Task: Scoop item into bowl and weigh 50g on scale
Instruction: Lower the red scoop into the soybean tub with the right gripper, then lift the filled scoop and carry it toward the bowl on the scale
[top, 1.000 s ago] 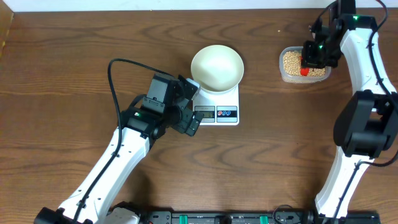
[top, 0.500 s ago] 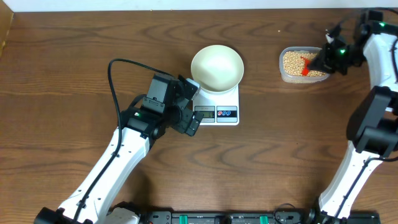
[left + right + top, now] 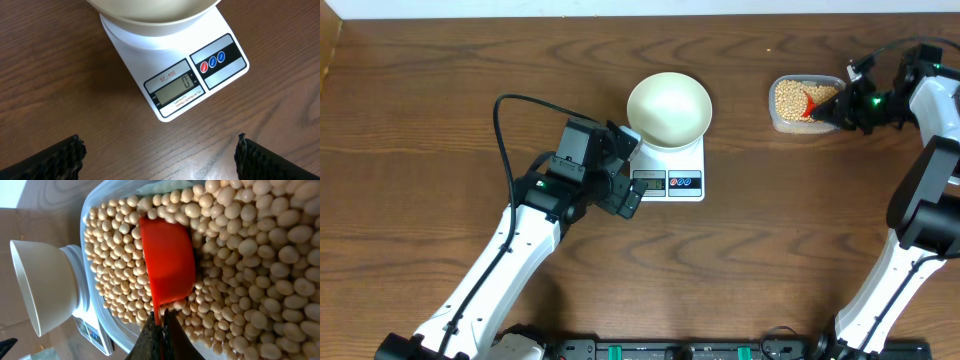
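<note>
The bowl (image 3: 668, 106) sits on the back half of the scale (image 3: 670, 172) near the middle of the table (image 3: 420, 100), and from above it looks empty. Through the left wrist camera the scale's display (image 3: 174, 90) reads 0, with a row of coloured buttons (image 3: 212, 61) just to its right. The left gripper (image 3: 628, 172) hovers at the scale's left front corner. Its two dark fingers (image 3: 55, 160) are spread wide, one at each bottom corner of the wrist view, with nothing between them. They do not touch the scale. Over on the right, well away from the scale, stands a clear tub (image 3: 777, 108) filled with beans (image 3: 788, 97). The right gripper (image 3: 840, 108) reaches into it from the right side. It is pinched tight on the thin handle of a red scoop (image 3: 167, 262), and up close its fingertips meet around that handle just below the scoop's cup. The cup lies in among the beans with its rounded red side to the camera and beans packed against it on every side. All but one of the beans I can see are in the tub.
</note>
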